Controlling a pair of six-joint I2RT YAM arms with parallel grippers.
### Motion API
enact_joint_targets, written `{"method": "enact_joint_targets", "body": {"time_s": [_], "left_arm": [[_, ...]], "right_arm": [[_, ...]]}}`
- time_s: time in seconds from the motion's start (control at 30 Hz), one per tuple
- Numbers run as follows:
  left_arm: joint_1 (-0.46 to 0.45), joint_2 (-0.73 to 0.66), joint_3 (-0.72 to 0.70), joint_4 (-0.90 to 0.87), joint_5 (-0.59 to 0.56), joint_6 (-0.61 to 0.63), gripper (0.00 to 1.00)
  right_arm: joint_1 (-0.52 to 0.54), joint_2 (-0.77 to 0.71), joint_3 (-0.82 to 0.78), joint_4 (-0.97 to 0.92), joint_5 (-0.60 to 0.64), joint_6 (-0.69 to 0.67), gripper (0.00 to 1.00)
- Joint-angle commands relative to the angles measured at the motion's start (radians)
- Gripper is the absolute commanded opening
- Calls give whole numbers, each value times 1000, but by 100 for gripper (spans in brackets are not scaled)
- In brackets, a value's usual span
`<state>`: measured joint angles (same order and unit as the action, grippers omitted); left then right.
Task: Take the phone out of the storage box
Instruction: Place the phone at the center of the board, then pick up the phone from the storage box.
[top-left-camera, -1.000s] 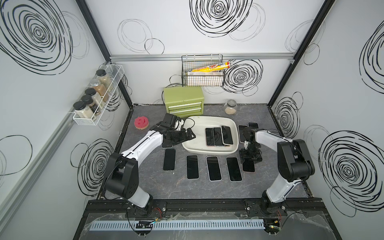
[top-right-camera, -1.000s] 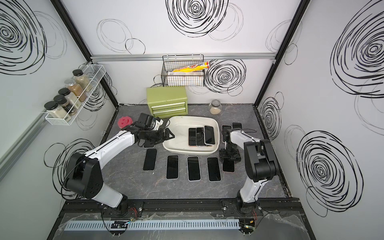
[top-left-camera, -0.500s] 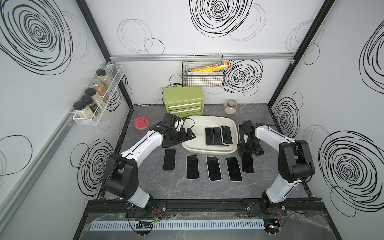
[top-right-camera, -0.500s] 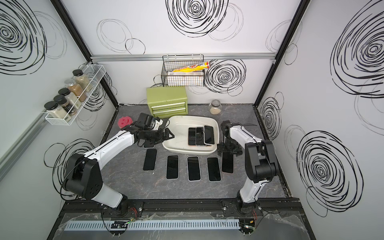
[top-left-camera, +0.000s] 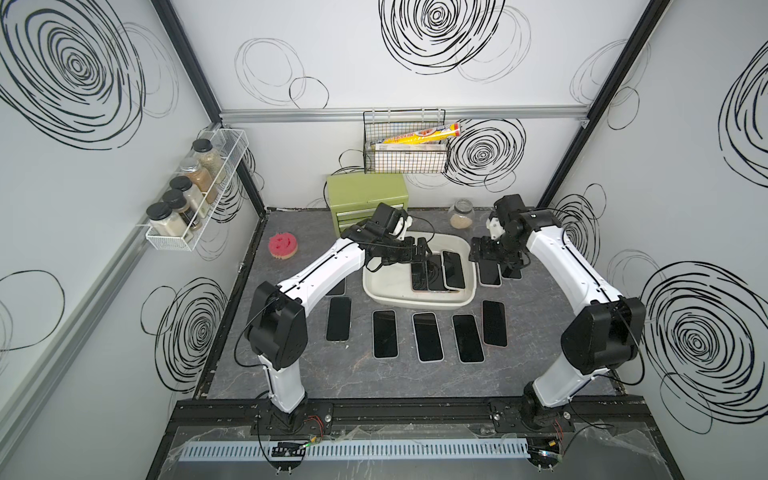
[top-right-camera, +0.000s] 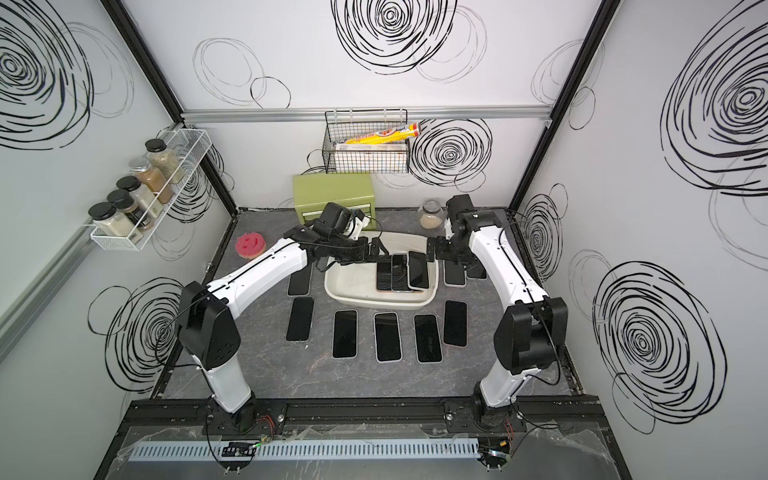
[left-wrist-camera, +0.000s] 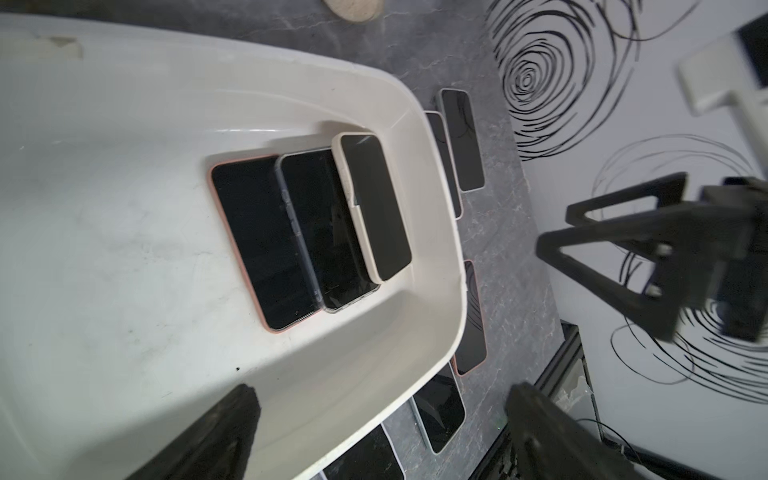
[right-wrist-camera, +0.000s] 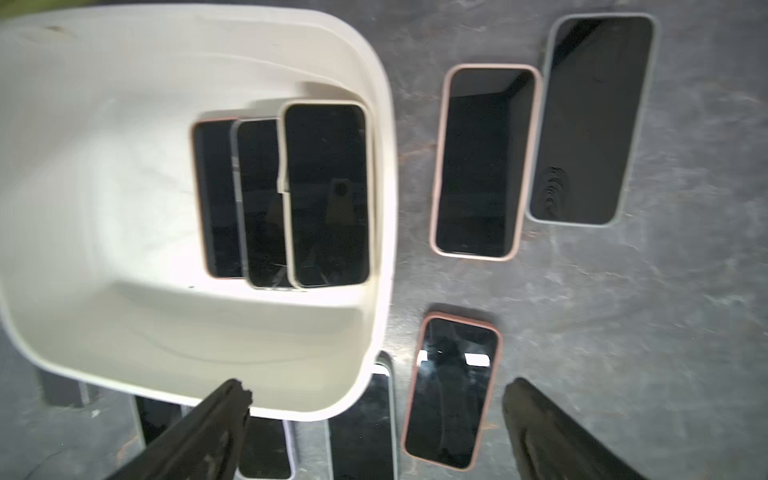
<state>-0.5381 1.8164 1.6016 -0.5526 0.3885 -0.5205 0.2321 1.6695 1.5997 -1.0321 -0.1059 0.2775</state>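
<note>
Currently the table (top-left-camera: 415, 382) carries the storage box (top-left-camera: 380, 293) between the two arms. Around the box, other phones lie flat on the table. A row of phones (top-left-camera: 426, 336) sits before its near wall, and two outer phones (right-wrist-camera: 482, 162) sit just outside its right-arm wall.

The left gripper (top-left-camera: 419, 254) hangs over the box interior by the far wall. Its fingers are spread wide with nothing between them. The right gripper (top-left-camera: 484, 254) hangs just outside the right-arm rim of the box, and its fingers are likewise spread and empty.

Three phones remain inside the box against its right-arm wall, screens up and overlapped like shingles. The cream-cased phone (left-wrist-camera: 374, 203) lies topmost and closest to that wall. It rests on the grey-cased phone (left-wrist-camera: 320, 232), which overlaps the pink-cased phone (left-wrist-camera: 257, 245) nearest the box's middle.

All three long axes run parallel, from the far wall of the box to its near wall. Which end of each phone is the top cannot be told.

The cream-cased phone is probably the next pick, since nothing covers it. It lies just across the box rim from the right gripper, which is the nearer one. The left gripper stands closer to the pink-cased phone. In the right wrist view the closing line of the fingers crosses the phones' long axis, which suits a grasp across the width. The box wall leaves little finger room on one side.
</note>
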Motion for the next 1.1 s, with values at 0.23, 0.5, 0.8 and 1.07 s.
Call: {"method": "enact_joint_targets", "body": {"time_s": [0.23, 0.5, 0.8, 1.07], "left_arm": [[130, -236, -247, 57, -77, -73, 99], [150, -284, -318, 26, -63, -38, 99], [194, -298, -362, 25, -25, -11, 99], [222, -297, -378, 24, -1, 12, 99]], "right_arm": [[127, 208, 68, 96, -12, 84, 100], [129, 368, 137, 94, 84, 96, 100], [130, 483, 173, 120, 134, 115, 100], [130, 514, 162, 128, 169, 121, 100]]}}
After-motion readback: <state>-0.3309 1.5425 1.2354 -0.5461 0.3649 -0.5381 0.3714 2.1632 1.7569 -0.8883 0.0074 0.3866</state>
